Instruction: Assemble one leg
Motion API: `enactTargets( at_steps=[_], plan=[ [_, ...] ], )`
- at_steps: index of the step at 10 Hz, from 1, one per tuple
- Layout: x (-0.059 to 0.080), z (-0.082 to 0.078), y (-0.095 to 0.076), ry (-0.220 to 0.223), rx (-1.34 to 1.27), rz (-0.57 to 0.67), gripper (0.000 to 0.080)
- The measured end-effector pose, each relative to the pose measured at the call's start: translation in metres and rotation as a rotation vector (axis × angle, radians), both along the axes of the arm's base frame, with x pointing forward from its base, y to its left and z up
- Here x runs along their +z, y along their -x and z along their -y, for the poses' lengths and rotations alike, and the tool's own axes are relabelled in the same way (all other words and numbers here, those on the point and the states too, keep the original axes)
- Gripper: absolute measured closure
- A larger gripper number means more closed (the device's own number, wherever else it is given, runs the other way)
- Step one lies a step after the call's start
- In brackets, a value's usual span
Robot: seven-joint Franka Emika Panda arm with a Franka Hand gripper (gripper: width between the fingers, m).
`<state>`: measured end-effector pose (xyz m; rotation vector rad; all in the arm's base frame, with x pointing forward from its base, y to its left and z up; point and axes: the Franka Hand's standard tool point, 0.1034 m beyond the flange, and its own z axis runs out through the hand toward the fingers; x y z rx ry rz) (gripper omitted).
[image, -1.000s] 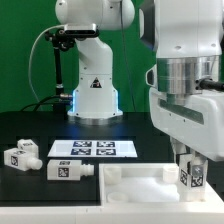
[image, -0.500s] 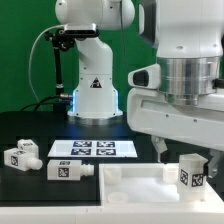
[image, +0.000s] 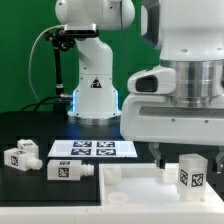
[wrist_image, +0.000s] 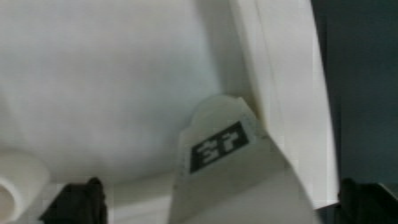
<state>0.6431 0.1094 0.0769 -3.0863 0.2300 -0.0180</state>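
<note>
One leg (image: 190, 172), a small white block with a black-and-white tag, stands upright on the right part of the large white panel (image: 135, 186). My gripper (image: 189, 156) hangs just above it, open, one finger on each side and neither touching. In the wrist view the leg (wrist_image: 226, 150) stands between my two dark fingertips (wrist_image: 80, 200), on the white panel (wrist_image: 107, 90); my gripper (wrist_image: 222, 206) is spread wide around it. Three more legs lie on the black table at the exterior view's left.
The marker board (image: 92, 148) lies flat behind the panel. A second robot's white base (image: 93, 95) stands at the back in front of a green wall. A rounded white boss (wrist_image: 15, 185) on the panel shows in the wrist view.
My gripper has opened; a second ago its fingers were closer around the leg. The leg stays upright on the panel.
</note>
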Motion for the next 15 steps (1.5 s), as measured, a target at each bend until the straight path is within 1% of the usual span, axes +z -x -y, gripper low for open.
enactTargets(
  at_steps=[1,2,3,4,5,9,10,11,12,13,15],
  plan=[
    [0.0003,0.0008,-0.0018,-0.001,0.068,0.037,0.015],
    [-0.0016,0.0016,-0.0003,0.001,0.034,0.029,0.015],
    [-0.0015,0.0016,-0.0006,0.0,0.026,0.03,0.024],
    [-0.0016,0.0016,-0.0006,-0.001,-0.008,0.029,0.0422],
    [-0.0016,0.0011,-0.0005,-0.005,-0.092,0.025,0.0514],
    [-0.002,0.0024,-0.0006,-0.013,-0.399,0.009,0.0514],
    [-0.0014,0.004,-0.0009,-0.015,-0.536,-0.001,0.0514],
    [-0.001,0.0022,0.0009,-0.017,-0.752,-0.026,0.0514],
    [-0.0024,0.0021,0.0012,-0.023,-0.892,-0.035,0.0514],
    [-0.0025,0.0026,0.0001,-0.038,-1.049,-0.043,0.0514],
    [-0.0032,0.0053,0.0006,-0.086,-1.366,-0.068,0.0512]
  ],
)
